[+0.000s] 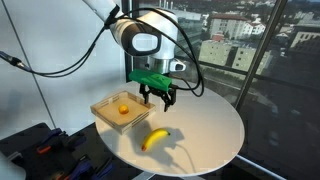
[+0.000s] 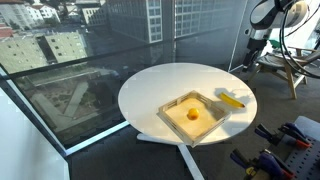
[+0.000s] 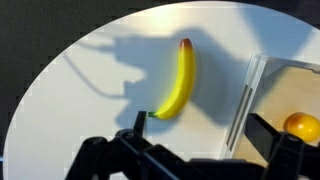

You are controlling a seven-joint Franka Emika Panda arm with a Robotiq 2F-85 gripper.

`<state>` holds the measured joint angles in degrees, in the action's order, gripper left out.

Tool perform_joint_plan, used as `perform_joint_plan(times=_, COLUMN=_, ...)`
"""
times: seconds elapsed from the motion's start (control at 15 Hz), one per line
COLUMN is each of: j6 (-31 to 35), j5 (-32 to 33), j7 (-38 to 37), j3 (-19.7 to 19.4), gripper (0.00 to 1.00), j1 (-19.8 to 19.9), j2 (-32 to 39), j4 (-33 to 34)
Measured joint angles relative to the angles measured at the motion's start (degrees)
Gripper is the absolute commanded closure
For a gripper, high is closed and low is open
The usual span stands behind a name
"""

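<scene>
My gripper (image 1: 158, 97) hangs open above the round white table (image 1: 205, 130) with nothing between its fingers. A yellow banana (image 1: 153, 139) lies on the table just below and in front of it. In the wrist view the banana (image 3: 178, 80) lies lengthwise ahead of the gripper (image 3: 200, 128), its green stem end close to the left fingertip (image 3: 139, 124). A shallow wooden tray (image 1: 108, 113) sits beside the banana with an orange (image 1: 123, 109) inside. The tray's rim (image 3: 243, 100) runs just ahead of the right fingertip (image 3: 266, 135), and the orange (image 3: 302, 127) shows at the far right.
The table (image 2: 160, 85) stands by tall windows looking over a city. Banana (image 2: 232, 100) and tray (image 2: 176, 124) with the orange (image 2: 192, 115) sit near one edge. Blue and black clamps sit on the edge of a bench close by. Cables trail from the arm (image 1: 70, 60).
</scene>
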<state>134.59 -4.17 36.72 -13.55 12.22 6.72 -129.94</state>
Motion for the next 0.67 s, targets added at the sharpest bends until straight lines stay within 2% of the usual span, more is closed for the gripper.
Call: perform_joint_plan(times=0.67, j6=0.0, j5=0.0, j7=-0.83, j3=0.91, gripper=0.0, j1=0.36, j2=4.57, j4=5.57)
